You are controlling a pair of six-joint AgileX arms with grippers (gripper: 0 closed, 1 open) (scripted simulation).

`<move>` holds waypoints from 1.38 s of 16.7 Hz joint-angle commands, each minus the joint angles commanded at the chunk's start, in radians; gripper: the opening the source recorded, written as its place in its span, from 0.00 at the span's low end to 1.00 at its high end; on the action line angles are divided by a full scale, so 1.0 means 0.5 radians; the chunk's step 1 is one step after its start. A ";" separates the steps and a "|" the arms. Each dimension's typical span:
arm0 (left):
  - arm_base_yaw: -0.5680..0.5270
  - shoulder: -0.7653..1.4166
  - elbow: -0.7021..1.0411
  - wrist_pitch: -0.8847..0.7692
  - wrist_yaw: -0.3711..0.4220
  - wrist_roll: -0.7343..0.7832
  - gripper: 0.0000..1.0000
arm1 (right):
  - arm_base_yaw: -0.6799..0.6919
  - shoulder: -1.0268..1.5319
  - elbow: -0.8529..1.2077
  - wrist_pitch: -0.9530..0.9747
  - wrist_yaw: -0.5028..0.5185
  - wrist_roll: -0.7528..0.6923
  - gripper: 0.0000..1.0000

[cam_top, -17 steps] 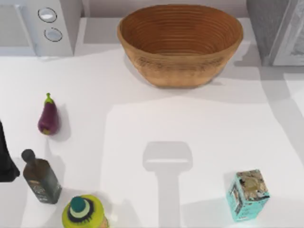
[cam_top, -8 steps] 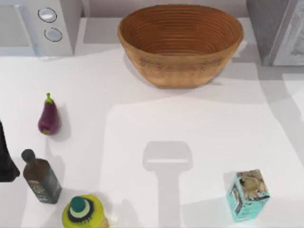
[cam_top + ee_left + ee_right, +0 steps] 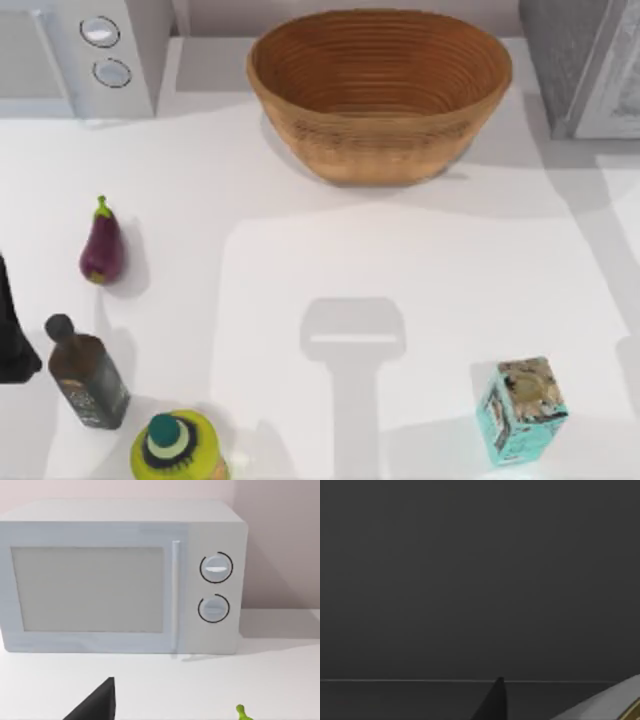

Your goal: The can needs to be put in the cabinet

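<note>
The cabinet stands at the table's far right corner, a grey speckled box with a pale framed door panel on its right part. The can is partly in view at the lower right corner of the right wrist view. My left gripper is parked as a dark shape at the table's left edge, and its wrist view faces the white microwave. The right wrist view is dark.
A large woven basket sits at the back middle, and the white microwave with two knobs at the back left. An eggplant, a dark bottle and a green-yellow capped bottle stand front left. A teal carton stands front right.
The shading on the table's right side near the cabinet has shifted. No object on the table has moved, and the left arm stays put.
</note>
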 joint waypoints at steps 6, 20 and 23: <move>0.000 0.000 0.000 0.000 0.000 0.000 1.00 | -0.074 0.644 0.947 -0.219 -0.064 -0.002 0.00; 0.000 0.000 0.000 0.000 0.000 0.000 1.00 | -0.109 0.916 1.275 -0.313 -0.095 -0.003 0.38; 0.000 0.000 0.000 0.000 0.000 0.000 1.00 | -0.109 0.916 1.275 -0.313 -0.095 -0.003 0.60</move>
